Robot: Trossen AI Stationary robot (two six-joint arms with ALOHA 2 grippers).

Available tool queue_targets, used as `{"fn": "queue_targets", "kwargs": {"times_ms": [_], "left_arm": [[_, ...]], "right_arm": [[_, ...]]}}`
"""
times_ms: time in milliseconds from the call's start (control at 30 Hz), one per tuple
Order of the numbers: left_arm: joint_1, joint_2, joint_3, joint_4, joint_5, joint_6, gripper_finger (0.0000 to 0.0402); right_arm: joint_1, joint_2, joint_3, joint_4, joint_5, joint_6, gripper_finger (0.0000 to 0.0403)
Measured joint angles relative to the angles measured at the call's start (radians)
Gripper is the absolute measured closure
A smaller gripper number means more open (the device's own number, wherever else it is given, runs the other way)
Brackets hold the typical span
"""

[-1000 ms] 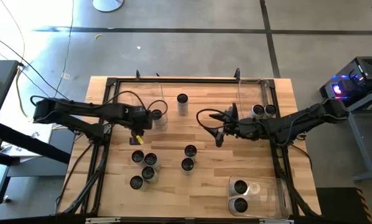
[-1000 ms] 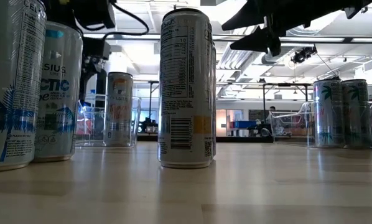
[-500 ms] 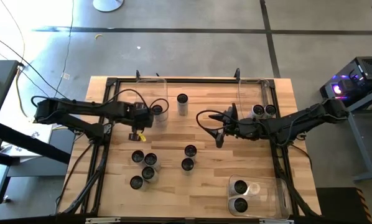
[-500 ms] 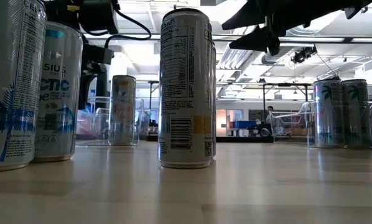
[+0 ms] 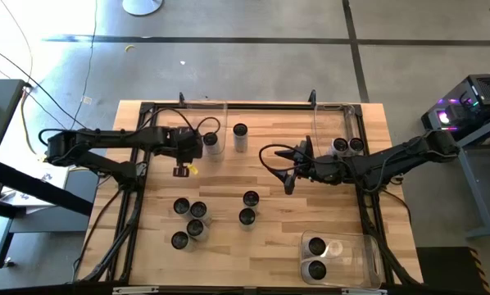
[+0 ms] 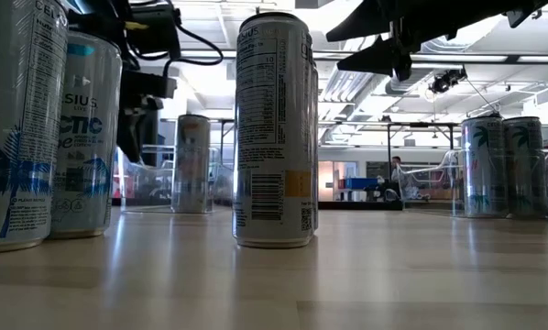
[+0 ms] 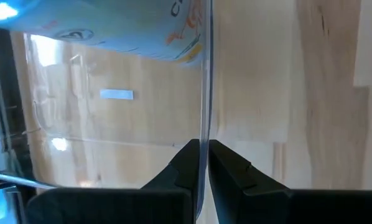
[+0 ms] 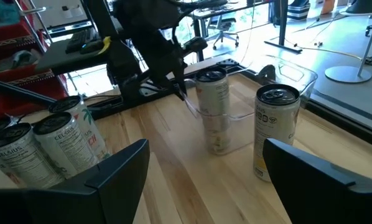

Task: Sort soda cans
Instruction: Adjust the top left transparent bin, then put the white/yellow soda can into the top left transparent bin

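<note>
Left pincer [image 5: 192, 145], upper left of the high frame, is pressed onto the clear bin [image 5: 213, 107] wall, one soda can [image 5: 210, 140] inside. Bin repositioning seems underway; a release is called for next. Right pincer [image 5: 288, 165] hangs spread mid-surface; loose soda cans [image 5: 192, 220] wait lower left.

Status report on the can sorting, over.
Left gripper shut on clear bin wall, one can inside. Right gripper open, mid-table. Another can stands beside bin.

Silver-white soda cans [image 6: 274, 128] with blue palm print stand on pale striped wood table [image 5: 294, 221].
</note>
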Motion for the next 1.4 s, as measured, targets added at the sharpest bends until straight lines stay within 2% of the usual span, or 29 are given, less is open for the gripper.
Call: {"fn": "queue_targets", "kwargs": {"times_ms": [100,467,767,1067,1233,1400], "left_arm": [[0.027,0.000,0.000,0.017,0.031,-0.022,0.0381],[0.114,0.000,0.000,0.048,0.044,0.009,0.0381],[0.137,0.000,0.000,0.046,0.060,0.006,0.0373],[0.137,-0.049,0.000,0.026,0.077,-0.047,0.0287],[0.137,-0.143,0.000,0.011,0.097,-0.091,0.0241],[0.137,-0.267,0.000,-0.009,0.100,-0.153,0.0216]], "right_arm": [[0.000,0.000,0.000,0.000,0.000,0.000,0.0093],[0.000,0.000,0.000,0.000,-0.005,0.000,0.0093],[0.000,0.000,0.000,0.000,-0.006,-0.002,0.0093],[0.000,0.000,0.000,0.001,-0.006,0.000,0.0093],[0.000,0.000,0.000,0.002,-0.006,0.000,0.0093],[0.000,0.000,0.000,0.002,-0.007,-0.002,0.0093]]}}
